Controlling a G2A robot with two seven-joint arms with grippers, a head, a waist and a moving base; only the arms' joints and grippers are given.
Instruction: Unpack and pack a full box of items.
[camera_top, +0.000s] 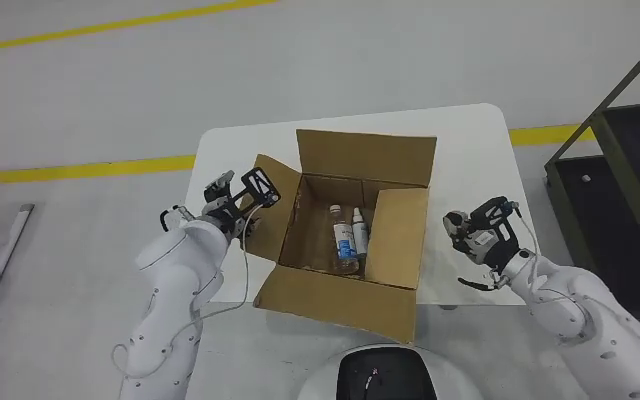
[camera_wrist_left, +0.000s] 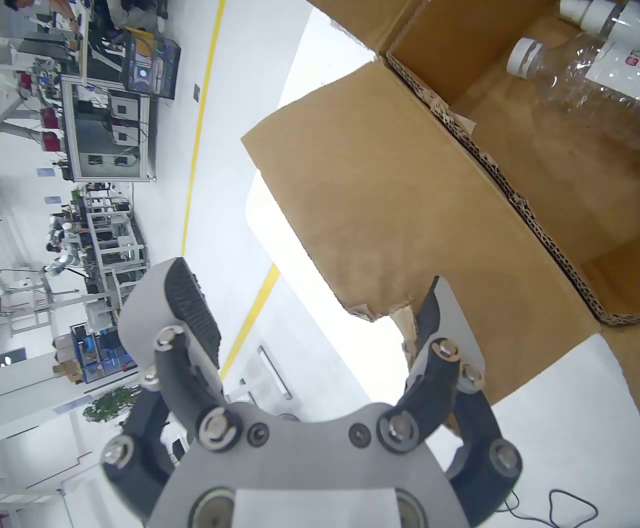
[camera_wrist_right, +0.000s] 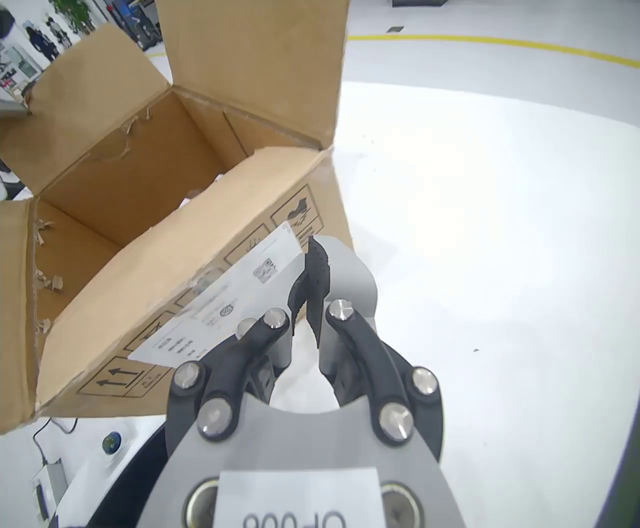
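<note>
My left hand hung released at the box flap, folded out to expose the bottles; my right hand hung clenched, empty.

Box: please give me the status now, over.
Left end effector open, beside a side flap. Right end effector shut, empty, at the box's other side. Bottles lying inside. Flaps open except the right one, folded inward, none covering them.
</note>
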